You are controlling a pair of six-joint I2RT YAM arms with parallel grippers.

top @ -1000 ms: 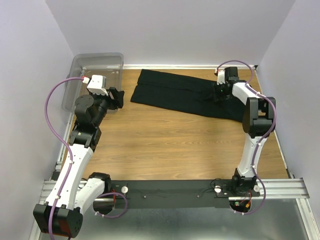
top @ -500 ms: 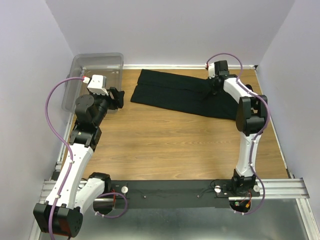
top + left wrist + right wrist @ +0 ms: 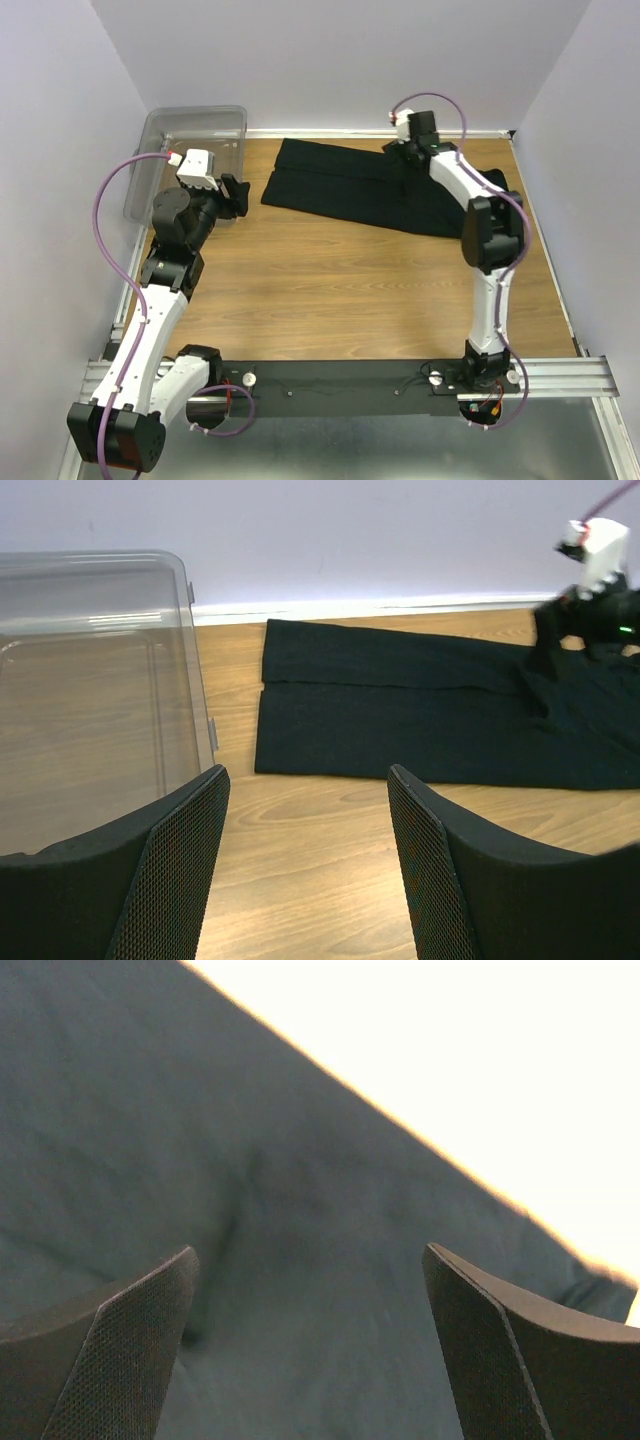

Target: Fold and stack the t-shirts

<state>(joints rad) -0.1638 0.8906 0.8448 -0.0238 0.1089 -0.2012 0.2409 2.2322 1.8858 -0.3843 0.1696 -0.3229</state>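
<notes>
1. Pair of trousers (image 3: 340,188), black, lies spread flat along the far edge of the wooden worktop (image 3: 340,290). In the top view the right arm (image 3: 480,215) hides part of its right end.
2. Right claw (image 3: 310,1250) hangs low over the cloth near its far edge, fingers wide apart and gripping nothing. Whether it touches the cloth cannot be told.
3. Left claw (image 3: 308,775) is also wide and empty, above bare wood near the trousers' left end.
4. Clear plastic bin (image 3: 195,140) sits in the far left corner, just beside the left claw and apart from the trousers.
</notes>
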